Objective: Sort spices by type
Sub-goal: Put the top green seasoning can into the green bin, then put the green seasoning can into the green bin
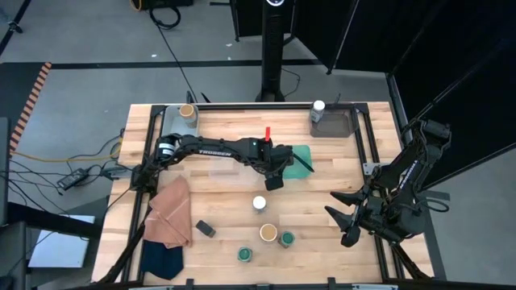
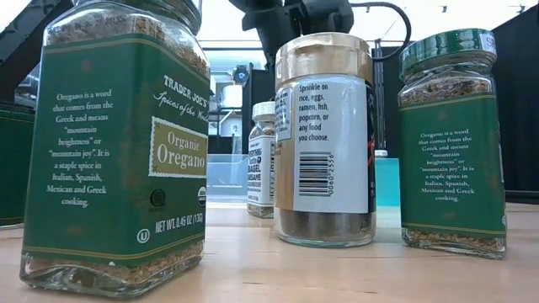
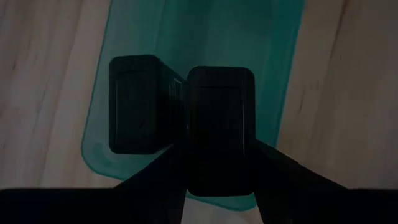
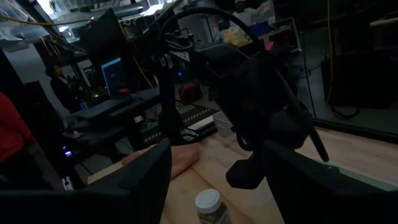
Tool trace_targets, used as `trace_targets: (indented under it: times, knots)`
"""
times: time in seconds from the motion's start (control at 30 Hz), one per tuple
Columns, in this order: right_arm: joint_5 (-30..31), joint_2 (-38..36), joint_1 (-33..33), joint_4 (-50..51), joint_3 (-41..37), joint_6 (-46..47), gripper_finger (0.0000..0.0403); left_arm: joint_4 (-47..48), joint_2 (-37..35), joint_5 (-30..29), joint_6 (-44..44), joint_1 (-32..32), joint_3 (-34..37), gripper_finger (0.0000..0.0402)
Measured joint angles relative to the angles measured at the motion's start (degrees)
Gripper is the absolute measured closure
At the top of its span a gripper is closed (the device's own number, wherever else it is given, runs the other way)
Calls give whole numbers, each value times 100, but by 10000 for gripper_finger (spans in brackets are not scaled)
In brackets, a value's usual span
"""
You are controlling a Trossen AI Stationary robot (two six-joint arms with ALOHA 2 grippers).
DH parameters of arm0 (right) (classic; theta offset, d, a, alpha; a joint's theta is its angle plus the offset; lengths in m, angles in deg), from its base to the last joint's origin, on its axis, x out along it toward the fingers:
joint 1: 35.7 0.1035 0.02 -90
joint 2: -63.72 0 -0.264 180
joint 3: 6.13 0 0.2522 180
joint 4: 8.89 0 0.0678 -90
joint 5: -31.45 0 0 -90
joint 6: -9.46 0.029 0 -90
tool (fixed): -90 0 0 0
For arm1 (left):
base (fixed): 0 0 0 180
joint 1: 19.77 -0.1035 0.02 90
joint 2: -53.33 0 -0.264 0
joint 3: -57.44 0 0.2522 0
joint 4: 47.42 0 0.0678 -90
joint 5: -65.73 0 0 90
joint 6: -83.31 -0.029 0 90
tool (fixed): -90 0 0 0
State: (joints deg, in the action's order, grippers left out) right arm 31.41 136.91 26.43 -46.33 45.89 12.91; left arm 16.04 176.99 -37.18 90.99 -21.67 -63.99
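My left gripper reaches over the table's middle and is shut on a small dark tin above the teal tray. A second dark tin stands upright in that tray. A white-lidded jar, a tan-lidded jar and two green-lidded oregano jars stand on the near half of the table. A third tin lies beside the cloths. My right gripper waits open at the table's right side. My left gripper pinches the dark tin between its two fingers by the two long sides, near one end. The fingers come from above, pointing down. The tin is upright in the hold, right beside the other tin, over the tray's end. I cannot tell whether it rests on the tray.
A grey tray at the far left holds a tan-lidded jar. A grey tray at the far right has a white-lidded jar at its corner. Orange and navy cloths lie near left. A black frame edges the table.
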Motion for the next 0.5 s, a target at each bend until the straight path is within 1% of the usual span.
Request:
trace_targets:
  times: [0.4, 0.5]
  knots:
    - [-2, 0, 0, 0, 0, -1, 146, 144, 0, -32, 41, 3, 0, 183]
    - [-2, 0, 0, 0, 0, -1, 148, 245, 0, -40, 49, 11, -62, 173]
